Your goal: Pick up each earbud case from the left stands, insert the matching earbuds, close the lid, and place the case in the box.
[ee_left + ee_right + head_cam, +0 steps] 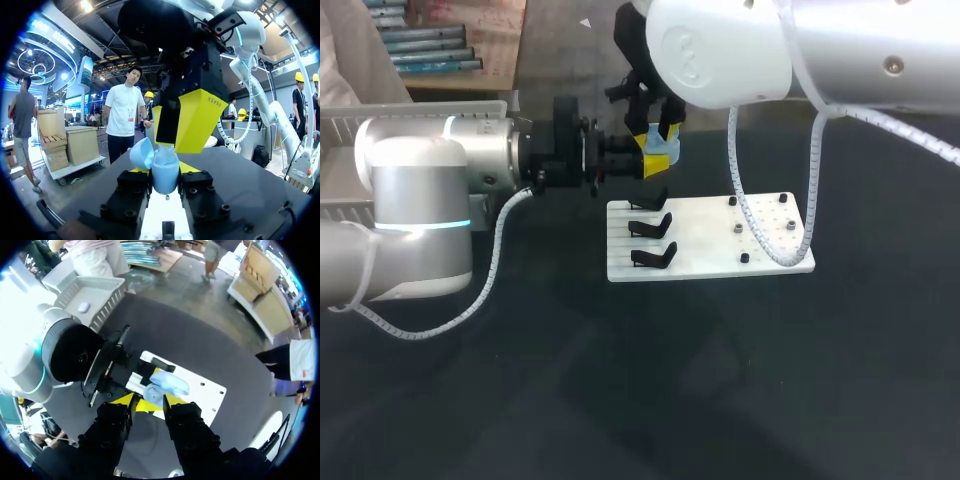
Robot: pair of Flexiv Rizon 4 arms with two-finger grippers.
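left end effector (164,174) is clenched on the blue case (667,154), a finger on each side. it holds the case up off the counter (620,380), near the far edge of the board (720,240) and the stands (652,228). the lid (143,152) hangs open to one side. right end effector (182,125) sits right over the case's open mouth; whether it is released or pinching an earbud cannot be told.

the step looks like seating an earbud. done well, the left arm would hold steady while the right comes straight down into the well. it should press lightly and keep off the lid, since a sideways nudge could twist the case in its grip.

left wrist view alone shows how squarely the case sits in the grip. right wrist view alone shows the box (92,295) beyond the left arm, with a small white thing (84,306) inside. head view alone shows the three stands in a row on the board.
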